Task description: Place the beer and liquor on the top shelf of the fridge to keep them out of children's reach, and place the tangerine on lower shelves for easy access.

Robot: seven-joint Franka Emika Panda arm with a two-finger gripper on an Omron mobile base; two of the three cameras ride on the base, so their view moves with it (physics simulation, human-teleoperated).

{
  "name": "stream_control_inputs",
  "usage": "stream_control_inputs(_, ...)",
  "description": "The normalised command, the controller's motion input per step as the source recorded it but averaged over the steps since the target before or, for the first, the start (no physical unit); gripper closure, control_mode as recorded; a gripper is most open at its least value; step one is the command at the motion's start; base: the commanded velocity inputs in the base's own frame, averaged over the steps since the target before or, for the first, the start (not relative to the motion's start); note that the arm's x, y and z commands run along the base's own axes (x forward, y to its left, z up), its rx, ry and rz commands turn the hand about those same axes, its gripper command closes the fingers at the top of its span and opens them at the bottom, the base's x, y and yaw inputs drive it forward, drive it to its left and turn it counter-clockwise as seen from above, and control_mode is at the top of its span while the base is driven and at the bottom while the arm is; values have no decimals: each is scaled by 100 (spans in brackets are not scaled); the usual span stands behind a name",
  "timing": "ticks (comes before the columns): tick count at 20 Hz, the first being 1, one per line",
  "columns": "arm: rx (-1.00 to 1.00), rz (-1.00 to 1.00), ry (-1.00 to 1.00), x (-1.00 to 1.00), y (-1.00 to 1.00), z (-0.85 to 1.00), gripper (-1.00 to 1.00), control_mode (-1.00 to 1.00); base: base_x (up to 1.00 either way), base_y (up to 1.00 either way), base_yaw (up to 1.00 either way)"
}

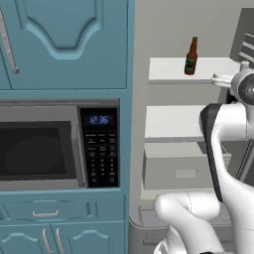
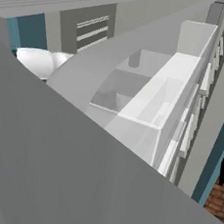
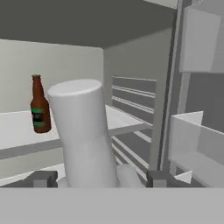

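The left base view faced the open fridge (image 1: pixel 173 149) and microwave (image 1: pixel 59 144) from behind the arm. The right base view looked closely along the fridge door racks (image 2: pixel 193 108). The hand view, inside, shared the beer (image 3: pixel 40 107).

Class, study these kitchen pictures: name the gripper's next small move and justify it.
Probably raise the liquor higher first, to clear the top shelf. The gripper holds the pale-capped bottle between its fingers, at the open fridge, while the beer already stands on that shelf, with bare shelf beside it.
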Motion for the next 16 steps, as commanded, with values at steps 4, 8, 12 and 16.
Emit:
stream_control_inputs(4, 21, -6, -2, 38, -45, 38, 100, -100, 0, 0, 0)
stream_control_inputs(8, 12, 0, 0, 46, -31, 27, 100, -100, 0, 0, 0)
stream_control_inputs(12, 1, 0, 0, 49, -16, 20, 100, -100, 0, 0, 0)
stream_control_inputs(16, 0, 0, 0, 49, -16, 13, 100, -100, 0, 0, 0)
